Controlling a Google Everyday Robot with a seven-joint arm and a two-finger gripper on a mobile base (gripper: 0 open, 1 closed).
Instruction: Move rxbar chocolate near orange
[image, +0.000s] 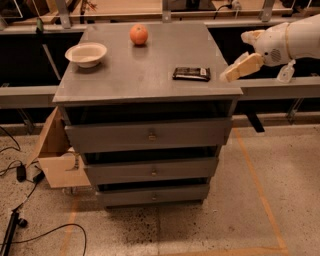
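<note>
Gripper (246, 52) hangs just off the cabinet's (150, 80) right edge, fingers spread, holding nothing. The bar (191, 74), flat and black with pale lettering, lies near that edge, well apart from the orange (139, 34).

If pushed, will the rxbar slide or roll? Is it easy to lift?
The rxbar lies flat on the smooth top, so it would probably slide, not roll. Being so thin, it may be awkward to pinch. The gripper, open, is just off the top's right edge.
</note>
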